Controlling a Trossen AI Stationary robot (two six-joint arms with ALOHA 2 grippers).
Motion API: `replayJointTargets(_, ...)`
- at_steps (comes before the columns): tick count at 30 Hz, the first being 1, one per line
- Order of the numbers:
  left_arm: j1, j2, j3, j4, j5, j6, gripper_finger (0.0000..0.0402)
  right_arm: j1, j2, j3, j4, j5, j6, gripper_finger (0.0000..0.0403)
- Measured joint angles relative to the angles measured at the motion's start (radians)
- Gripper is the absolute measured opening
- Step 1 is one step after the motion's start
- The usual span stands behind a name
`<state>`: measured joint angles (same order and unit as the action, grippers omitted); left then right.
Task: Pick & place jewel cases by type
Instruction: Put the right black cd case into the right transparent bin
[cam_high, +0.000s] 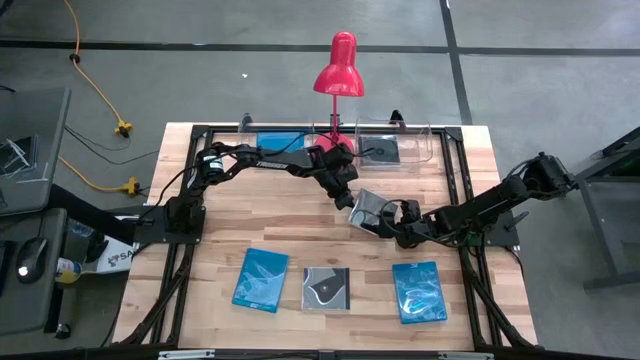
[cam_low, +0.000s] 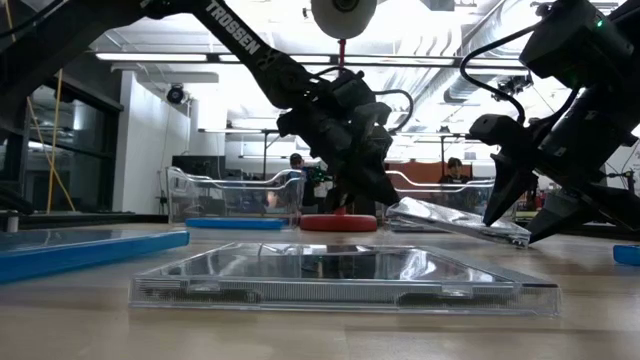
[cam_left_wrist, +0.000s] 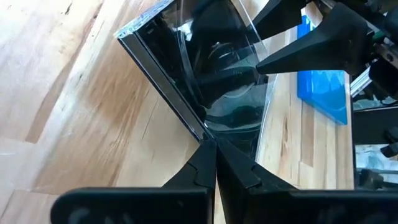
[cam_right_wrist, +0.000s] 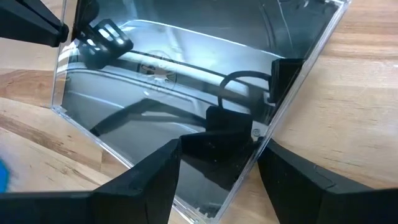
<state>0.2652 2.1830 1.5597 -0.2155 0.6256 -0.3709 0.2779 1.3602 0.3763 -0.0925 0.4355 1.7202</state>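
Note:
A dark jewel case (cam_high: 368, 207) with a clear lid hangs tilted over the table's middle, between my two grippers. My left gripper (cam_left_wrist: 215, 148), reaching in from the far left, is shut on one of its corners. My right gripper (cam_right_wrist: 221, 149), coming from the right, stands around the opposite corner. Along the near edge three more jewel cases lie flat: a blue one (cam_high: 262, 278), a dark one with a white swirl (cam_high: 327, 288) and another blue one (cam_high: 418, 292). My left gripper pinches the case at a corner (cam_left_wrist: 205, 132) between its two fingertips. The fingers slant down from the table's far left side. That end of the case (cam_low: 392, 210) is the higher one. My right gripper has one finger (cam_right_wrist: 155, 177) over the case's face and the other just outside its edge, near the corner (cam_right_wrist: 227, 202), slanting down from the table's right. This end (cam_low: 520, 238) is the lower one; whether it rests on the table I cannot tell.
At the far edge stand two clear trays, the left one (cam_high: 250, 128) with a blue case (cam_high: 280, 143), the right one (cam_high: 425, 140) with a dark case (cam_high: 380, 150). A red lamp (cam_high: 338, 70) stands between them. The dark swirl case (cam_low: 340, 275) fills the low view's foreground.

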Motion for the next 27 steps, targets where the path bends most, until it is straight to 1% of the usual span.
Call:
replayJointTargets(11, 0.057, 0.000, 0.003, 0.013, 0.000, 0.015, 0.0001, 0.034, 0.001, 0.000, 0.000, 0.009, 0.000, 0.0213)
replayJointTargets(18, 0.051, 0.001, 0.003, -0.003, 0.017, 0.024, 0.0001, 0.036, 0.001, 0.000, 0.000, 0.010, 0.003, 0.0213)
replayJointTargets(24, 0.029, 0.001, 0.002, -0.125, -0.145, 0.033, 0.0001, 0.036, 0.001, 0.000, 0.000, 0.011, 0.011, 0.0213)
replayJointTargets(27, 0.026, 0.001, 0.001, -0.156, -0.192, 0.028, 0.0001, 0.036, 0.001, 0.000, -0.006, 0.007, 0.047, 0.0213)
